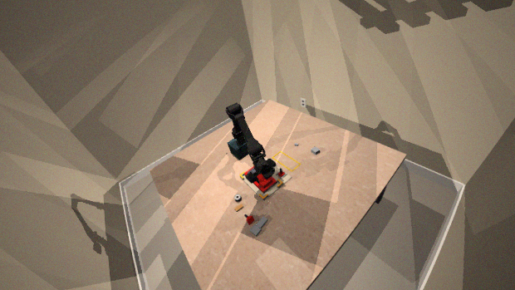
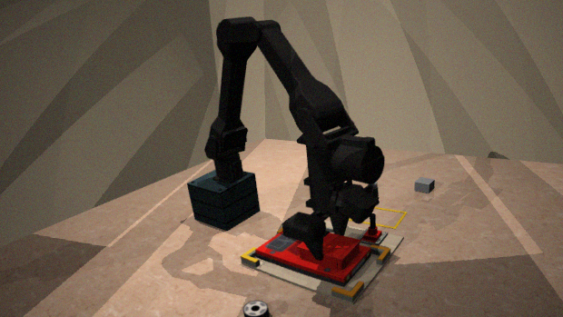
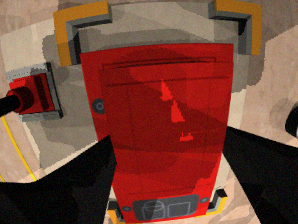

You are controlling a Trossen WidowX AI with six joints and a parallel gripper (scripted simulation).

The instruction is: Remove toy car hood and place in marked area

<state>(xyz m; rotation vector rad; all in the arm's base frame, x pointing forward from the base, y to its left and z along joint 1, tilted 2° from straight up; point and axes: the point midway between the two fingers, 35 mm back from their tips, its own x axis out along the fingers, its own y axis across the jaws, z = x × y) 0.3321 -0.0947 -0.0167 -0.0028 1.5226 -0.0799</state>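
Note:
The red toy car (image 1: pixel 259 185) sits on a pale fixture plate (image 2: pixel 295 275) with orange corner brackets. Its red hood (image 2: pixel 338 251) (image 3: pixel 165 115) fills the middle of the wrist view. My gripper (image 1: pixel 266 174) (image 2: pixel 328 239) (image 3: pixel 168 135) is down over the car. Its two black fingers press against the hood's left and right sides, so it is shut on the hood. The hood still rests on the car. The marked area, a yellow outline (image 1: pixel 291 157) (image 2: pixel 390 210), lies on the table just behind the car.
A small red block with a black knob (image 2: pixel 372 233) (image 3: pixel 32 95) stands on the plate beside the car. A grey block (image 1: pixel 315 149) (image 2: pixel 424 184) lies beyond the outline. A wheel (image 1: pixel 237 198) (image 2: pixel 255 308), an orange piece (image 1: pixel 238 207), a red piece (image 1: pixel 249 218) and a grey piece (image 1: pixel 258 225) lie in front.

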